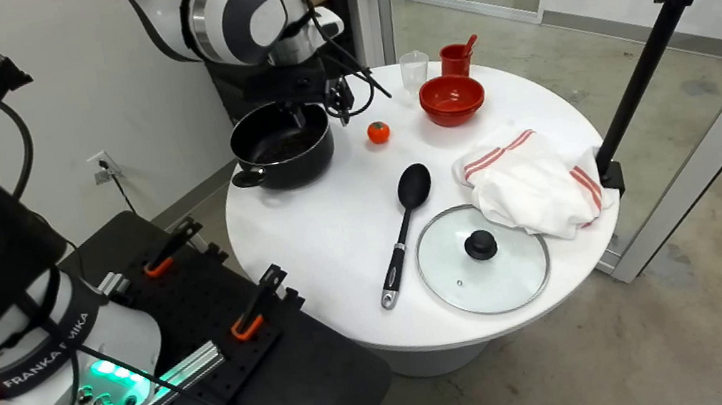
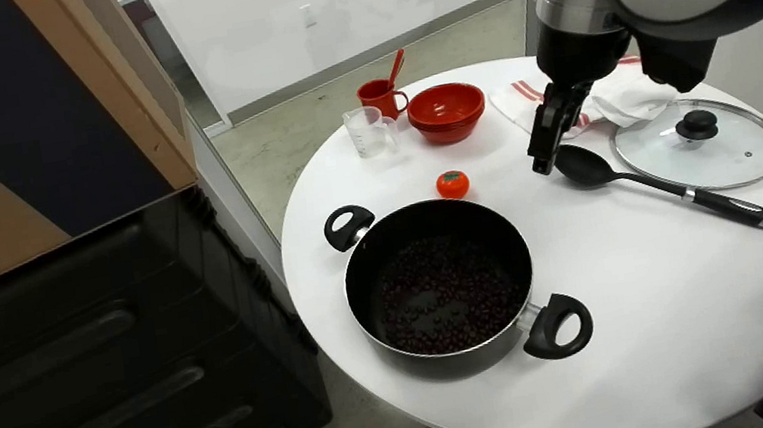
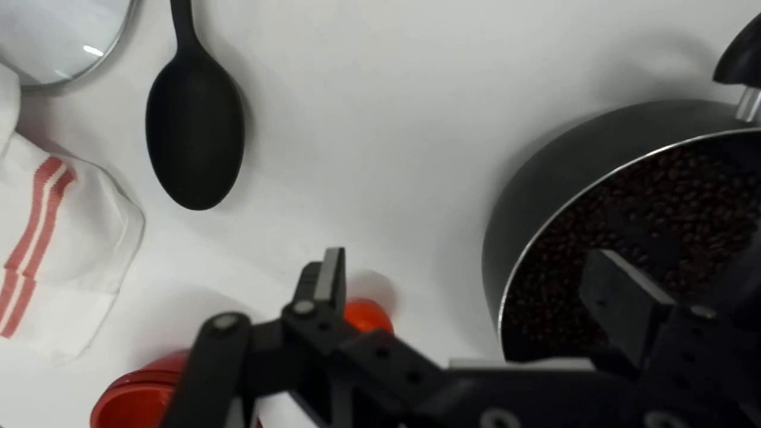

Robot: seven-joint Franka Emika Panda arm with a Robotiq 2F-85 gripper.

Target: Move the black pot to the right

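The black pot [image 1: 287, 163] stands upright on the round white table; it also shows in an exterior view [image 2: 444, 365] and partly in the wrist view [image 3: 535, 166]. It has two black side handles and dark beans inside. My gripper [image 1: 322, 120] is above the table near the pot, its fingers wide apart with nothing between them. In the wrist view the gripper [image 3: 467, 258] has one finger overlapping the pot's interior and the other beside the tomato in the picture. I see no contact with the pot. The wrist view cuts off part of the pot.
A tomato [image 2: 453, 185] sits close to the pot. Red bowls [image 2: 446, 112], a red mug [image 2: 378, 98] and a clear measuring cup [image 2: 368, 132] stand beyond it. A black spoon [image 1: 414, 187], a glass lid [image 1: 453, 282] and a white towel [image 1: 532, 183] lie elsewhere on the table [image 1: 318, 253].
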